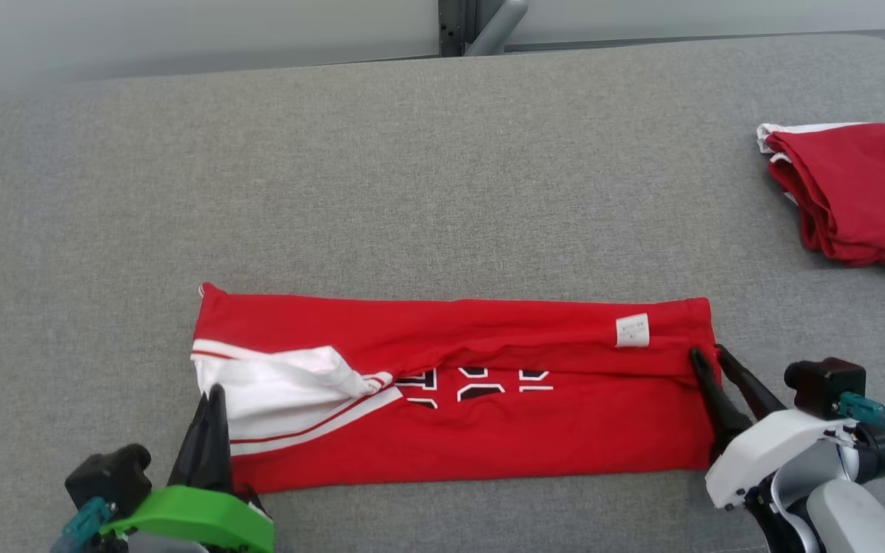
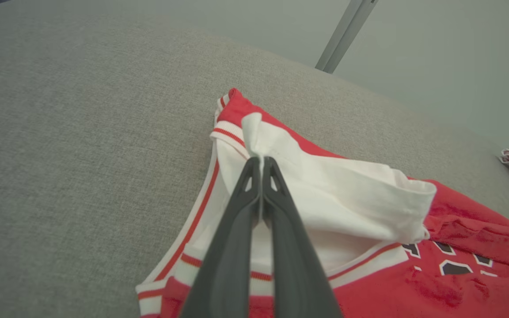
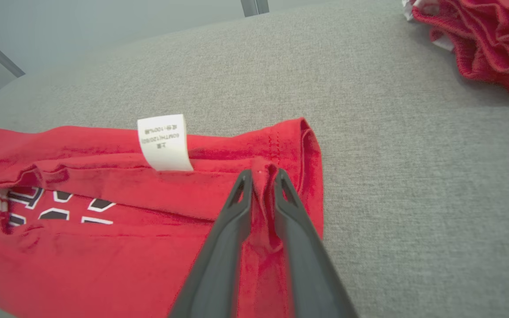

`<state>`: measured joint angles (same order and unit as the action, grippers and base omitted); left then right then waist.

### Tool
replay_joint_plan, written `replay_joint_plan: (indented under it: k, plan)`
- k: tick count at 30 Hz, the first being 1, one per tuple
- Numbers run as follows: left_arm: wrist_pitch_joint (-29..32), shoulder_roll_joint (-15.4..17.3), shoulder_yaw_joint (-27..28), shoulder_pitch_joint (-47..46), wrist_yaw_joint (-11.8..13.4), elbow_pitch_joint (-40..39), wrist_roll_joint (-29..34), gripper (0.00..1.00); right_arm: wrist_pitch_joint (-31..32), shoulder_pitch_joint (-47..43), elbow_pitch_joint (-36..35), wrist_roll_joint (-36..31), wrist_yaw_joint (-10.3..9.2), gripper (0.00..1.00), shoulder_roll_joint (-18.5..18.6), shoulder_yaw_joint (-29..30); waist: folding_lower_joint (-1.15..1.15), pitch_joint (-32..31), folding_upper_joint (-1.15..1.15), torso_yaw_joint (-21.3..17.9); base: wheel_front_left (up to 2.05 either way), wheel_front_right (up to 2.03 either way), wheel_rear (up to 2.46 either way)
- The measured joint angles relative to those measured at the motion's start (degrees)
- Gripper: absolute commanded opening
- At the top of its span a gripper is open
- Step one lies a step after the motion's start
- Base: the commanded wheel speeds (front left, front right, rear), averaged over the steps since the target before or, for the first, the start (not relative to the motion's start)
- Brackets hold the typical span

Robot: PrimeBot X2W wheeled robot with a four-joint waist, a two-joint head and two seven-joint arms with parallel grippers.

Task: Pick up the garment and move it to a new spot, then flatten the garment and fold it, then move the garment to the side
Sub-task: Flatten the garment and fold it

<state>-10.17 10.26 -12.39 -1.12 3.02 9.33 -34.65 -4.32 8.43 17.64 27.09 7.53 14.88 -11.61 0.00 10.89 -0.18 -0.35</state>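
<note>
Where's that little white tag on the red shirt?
In the head view, the white tag sits near the red shirt's right end, just beyond the right gripper.

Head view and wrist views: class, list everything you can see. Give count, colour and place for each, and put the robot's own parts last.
jersey: one, red with white trim and black-and-white print, folded into a long strip, near middle of the padded surface
label: one, white, on the jersey's upper fold near its right end
second garment: one, red with white edging, bunched at the far right
padded surface: one, grey fabric, under both garments
post: one, grey metal, behind the far edge
left pincer: one, dark, shut on the jersey's white fabric, left end
right pincer: one, dark, slightly parted astride a ridge at the jersey's right end
</note>
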Motion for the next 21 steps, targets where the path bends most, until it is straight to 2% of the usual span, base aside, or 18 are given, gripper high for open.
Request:
replay_joint_plan:
  k: [1,11,21]
  plan:
    - [-0.08,0.01,0.00,0.94,0.00,-0.01,-0.16,1.00,-0.81,-0.61,0.31,-0.55,0.00,1.00,-0.20,0.29,0.00,-0.26,0.00,-0.07,0.00,0.00,0.00]
    - [-1.62,1.75,2.32,6.91,2.45,-4.89,0.04,1.00,-5.66,-7.25,1.81,-2.25,-0.01,1.00,-4.27,6.52,0.00,-3.27,0.00,-0.78,0.00,0.00,0.00]
    - [-2.58,1.56,0.66,5.92,3.80,-7.09,3.31,1.00,-4.79,-9.71,-1.01,-4.22,-0.01,1.00,-6.03,10.98,0.00,-5.55,0.00,-2.01,0.00,0.00,0.00]
